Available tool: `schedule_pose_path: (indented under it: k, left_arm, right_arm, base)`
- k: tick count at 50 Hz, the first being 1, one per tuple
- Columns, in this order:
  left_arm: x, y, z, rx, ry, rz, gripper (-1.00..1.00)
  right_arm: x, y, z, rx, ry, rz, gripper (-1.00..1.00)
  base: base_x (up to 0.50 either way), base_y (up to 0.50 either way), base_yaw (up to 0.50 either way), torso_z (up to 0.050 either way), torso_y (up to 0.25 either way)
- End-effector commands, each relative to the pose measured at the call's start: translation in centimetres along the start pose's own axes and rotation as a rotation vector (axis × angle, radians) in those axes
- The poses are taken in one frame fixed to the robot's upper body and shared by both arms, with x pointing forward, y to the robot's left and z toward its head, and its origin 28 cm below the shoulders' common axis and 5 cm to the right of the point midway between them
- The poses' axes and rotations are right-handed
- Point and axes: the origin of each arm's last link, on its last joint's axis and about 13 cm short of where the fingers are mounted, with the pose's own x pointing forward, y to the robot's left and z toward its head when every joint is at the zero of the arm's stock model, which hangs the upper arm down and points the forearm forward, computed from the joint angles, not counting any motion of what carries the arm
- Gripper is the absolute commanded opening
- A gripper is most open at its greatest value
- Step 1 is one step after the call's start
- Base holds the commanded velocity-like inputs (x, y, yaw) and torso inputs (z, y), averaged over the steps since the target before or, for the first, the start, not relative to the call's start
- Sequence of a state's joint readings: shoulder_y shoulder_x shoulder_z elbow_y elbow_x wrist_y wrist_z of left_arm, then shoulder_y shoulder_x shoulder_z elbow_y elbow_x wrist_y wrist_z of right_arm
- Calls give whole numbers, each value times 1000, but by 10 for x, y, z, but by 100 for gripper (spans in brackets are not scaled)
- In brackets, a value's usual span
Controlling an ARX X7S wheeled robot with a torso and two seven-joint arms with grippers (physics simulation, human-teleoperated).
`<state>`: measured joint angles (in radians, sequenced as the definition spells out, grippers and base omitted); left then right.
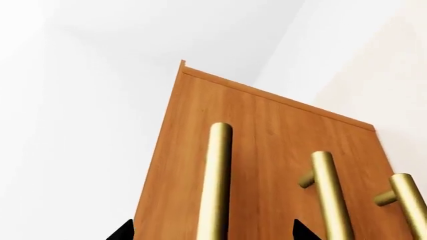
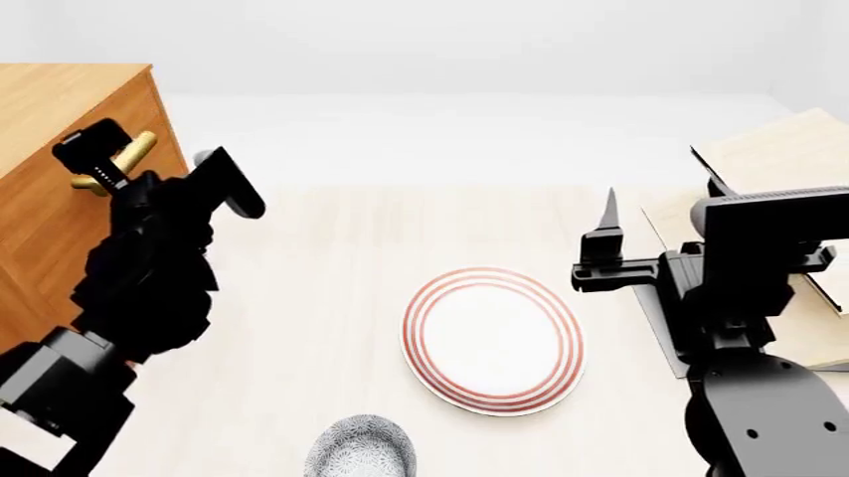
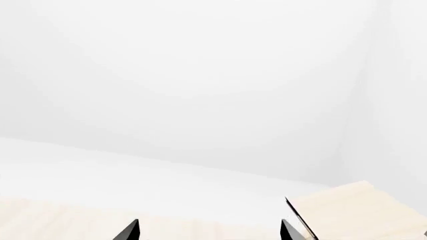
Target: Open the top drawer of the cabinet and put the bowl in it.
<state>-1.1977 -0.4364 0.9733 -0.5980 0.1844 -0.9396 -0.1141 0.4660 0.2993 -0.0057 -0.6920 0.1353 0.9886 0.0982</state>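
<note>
1. Three brass bar handles on the boxy orange-brown wooden cabinet point(image 1: 267, 150) — the nearest handle point(image 1: 217, 180) sits between the left gripper point(image 1: 210, 231) fingers, spread apart, not clamped.
2. One speckled grey-white round bowl point(image 2: 361, 447), one flat white red-ringed plate point(image 2: 494, 338) — both on pale wood, apart from either gripper.
3. Right gripper point(image 3: 210, 231) fingers parted, holding nothing.

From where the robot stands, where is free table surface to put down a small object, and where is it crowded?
Free: the pale table between the cabinet and the plate, and the strip behind the plate. Crowded: the near edge, where the bowl sits close to the plate, and the right side, taken by the shelf rack and the right end effector.
</note>
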Motion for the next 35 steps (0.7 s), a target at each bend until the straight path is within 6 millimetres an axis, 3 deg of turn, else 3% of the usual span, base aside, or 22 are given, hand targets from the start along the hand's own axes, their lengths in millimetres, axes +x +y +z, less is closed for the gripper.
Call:
schedule_pose_path:
  k: [1, 30, 31, 35]
  left_arm:
    - [7, 2, -7, -8, 41, 14, 100]
    - [18, -2, -19, -28, 105, 20, 100]
    - [18, -2, -19, -28, 106, 21, -100]
    - [18, -2, -19, -31, 107, 25, -100]
  right_arm:
    - [1, 1, -2, 0, 5, 1, 100]
    - [4, 4, -4, -3, 13, 7, 100]
    - [4, 4, -4, -3, 13, 7, 100]
    - [4, 4, -4, -3, 14, 8, 100]
  base:
    - [0, 0, 0, 0, 0]
    - [0, 0, 0, 0, 0]
    - [0, 0, 0, 0, 0]
    - [0, 0, 0, 0, 0]
